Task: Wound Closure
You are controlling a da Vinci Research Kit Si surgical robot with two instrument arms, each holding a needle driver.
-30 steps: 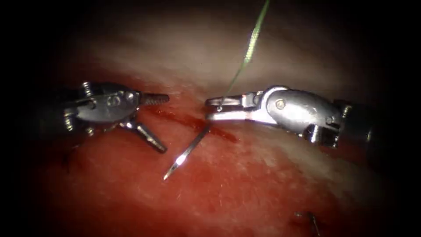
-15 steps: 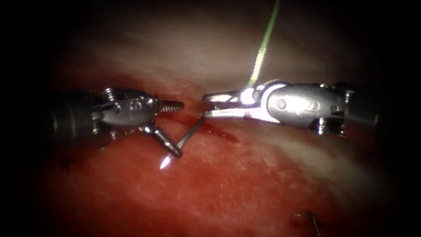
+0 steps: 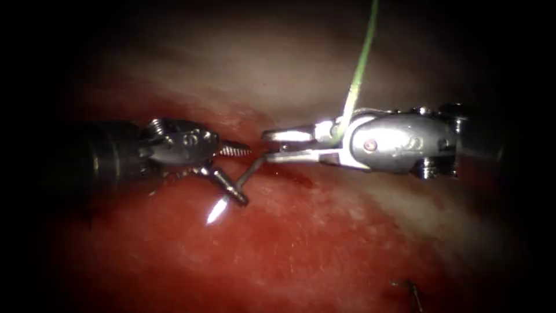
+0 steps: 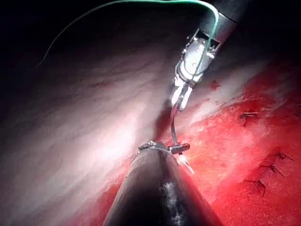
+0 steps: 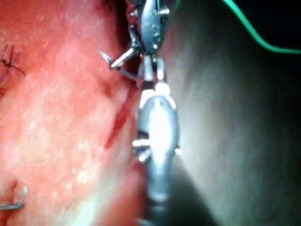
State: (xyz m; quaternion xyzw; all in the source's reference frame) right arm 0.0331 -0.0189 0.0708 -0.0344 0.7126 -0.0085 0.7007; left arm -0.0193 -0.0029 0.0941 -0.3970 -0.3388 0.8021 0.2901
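On the reddened tissue (image 3: 324,243), beside the dark cut (image 3: 286,173), a handover of the needle (image 3: 240,184) is judged to be in hand, the left pincer (image 3: 234,174) having been brought up over the last second from well apart until its spread jaws straddle the shaft just behind the bright tip. The needle is held near its tail by the closed right pincer (image 3: 271,145), free of the tissue, with the green thread (image 3: 359,64) rising past that tool. A firm closing of the left jaws on the shaft is judged to be called for before any release on the right.

needle's (image 3: 243,179) rear end hidden in right tool (image 3: 272,146), thread (image 3: 360,64) cut off at frame edge
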